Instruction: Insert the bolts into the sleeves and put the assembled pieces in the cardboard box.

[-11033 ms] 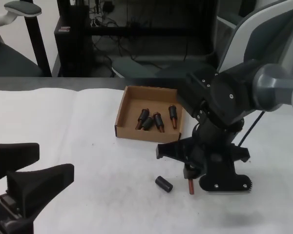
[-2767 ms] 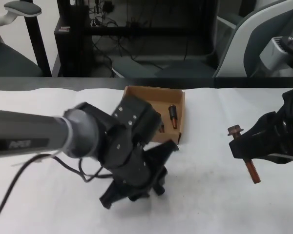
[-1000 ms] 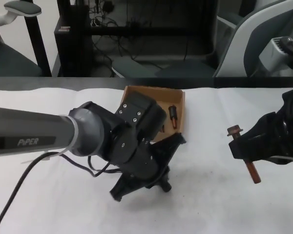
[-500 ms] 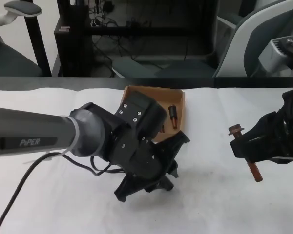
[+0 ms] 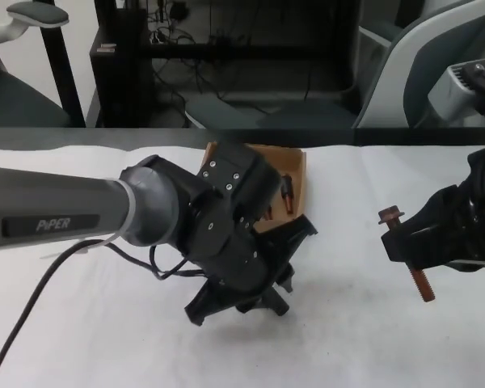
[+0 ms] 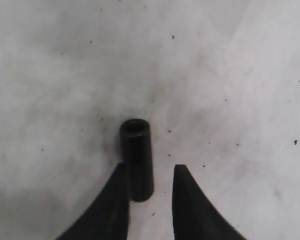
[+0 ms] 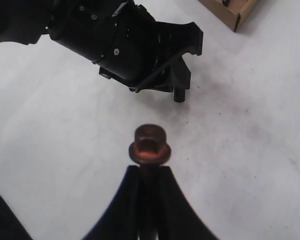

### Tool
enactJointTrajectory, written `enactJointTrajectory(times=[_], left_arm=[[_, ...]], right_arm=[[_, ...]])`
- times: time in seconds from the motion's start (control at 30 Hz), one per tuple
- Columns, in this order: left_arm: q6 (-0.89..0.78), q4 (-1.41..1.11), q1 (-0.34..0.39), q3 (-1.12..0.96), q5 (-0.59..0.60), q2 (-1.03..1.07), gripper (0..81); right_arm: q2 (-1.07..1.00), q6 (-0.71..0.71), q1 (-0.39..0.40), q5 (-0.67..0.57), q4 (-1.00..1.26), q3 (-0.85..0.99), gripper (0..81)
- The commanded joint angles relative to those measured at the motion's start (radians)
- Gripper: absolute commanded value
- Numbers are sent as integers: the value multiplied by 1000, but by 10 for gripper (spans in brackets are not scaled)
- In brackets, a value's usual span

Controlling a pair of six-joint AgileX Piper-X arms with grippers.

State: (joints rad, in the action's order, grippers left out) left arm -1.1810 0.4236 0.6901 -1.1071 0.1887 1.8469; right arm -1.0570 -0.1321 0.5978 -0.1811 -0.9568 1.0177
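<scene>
A black sleeve (image 6: pixel 137 157) lies on the white cloth, its open bore facing away from my left gripper (image 6: pixel 150 169). That gripper is open and low over the cloth, one finger on each side of the sleeve's near end. In the high view the left arm (image 5: pixel 218 234) bends down in front of the cardboard box (image 5: pixel 297 171). My right gripper (image 7: pixel 149 172) is shut on a copper bolt (image 7: pixel 150 145), held in the air to the right with its head up (image 5: pixel 390 216). From there the sleeve (image 7: pixel 179 94) shows under the left gripper.
The cardboard box (image 7: pixel 230 12) holds several assembled pieces (image 5: pixel 287 192) and stands at the back of the cloth. Open cloth lies between the two arms and along the front edge. Chairs and a dark rack stand behind the bench.
The left arm has shifted slightly right and back over the sleeve during the last second. The right gripper has stayed in place with the bolt.
</scene>
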Motion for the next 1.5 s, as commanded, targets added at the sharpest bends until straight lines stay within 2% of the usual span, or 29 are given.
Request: enactJointTrajectory(times=[0.0, 0.37, 0.6, 0.97, 1.3, 1.47], left_arm=[[-1, 54, -3, -8, -2, -3, 307], [-1, 60, -5, -8, -32, -3, 307], [-22, -29, -5, -8, -69, -3, 307], [-54, -16, -5, -6, -69, -1, 307], [-54, -16, -5, -6, -121, -1, 307], [-81, -63, -5, -6, -72, 28, 307]], right_arm=[[11, 11, 1, -4, 11, -2, 6], [11, 13, 1, -4, 11, -2, 6], [11, 37, 1, 11, 11, -2, 6], [11, 46, 1, 11, 11, -2, 6], [11, 46, 1, 11, 11, -2, 6], [11, 46, 1, 13, 11, -2, 6]])
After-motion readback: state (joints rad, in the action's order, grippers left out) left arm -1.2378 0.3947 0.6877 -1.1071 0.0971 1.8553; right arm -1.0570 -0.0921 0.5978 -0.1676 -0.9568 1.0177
